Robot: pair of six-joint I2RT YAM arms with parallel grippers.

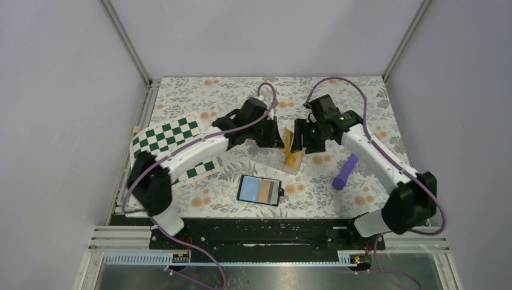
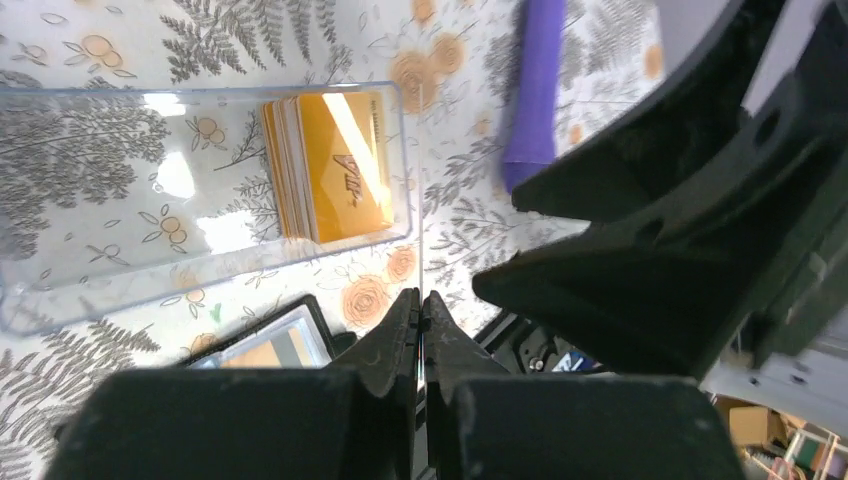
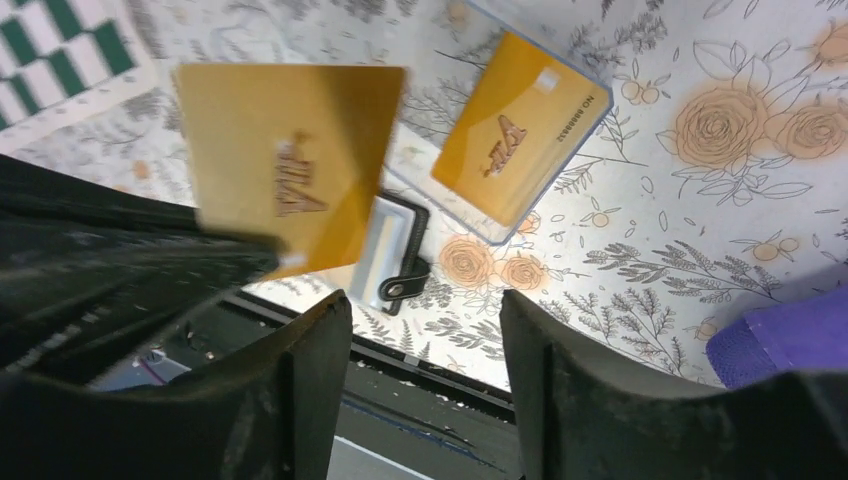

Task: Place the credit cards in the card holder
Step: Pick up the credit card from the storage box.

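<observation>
Well, on the flowery bench (image 1: pixel 193 96), the clear box (image 2: pixel 100 200) holds a pile of credit cards (image 2: pixel 340 165), so most of the job is left. The card holder (image 1: pixel 260 189) lies open near the front. The left jaws pinch one card (image 3: pixel 290 165) in the air. The right jaws are open and empty. The cards seem to say "VIP" and "NO 8888".

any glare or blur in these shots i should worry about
Left wrist: white glare patches on the clear box and a bright streak across the stacked cards; the purple cylinder is soft. Right wrist: the held card is blurred, while the stacked cards read sharp. Top view: even light, no hard shadows.
</observation>
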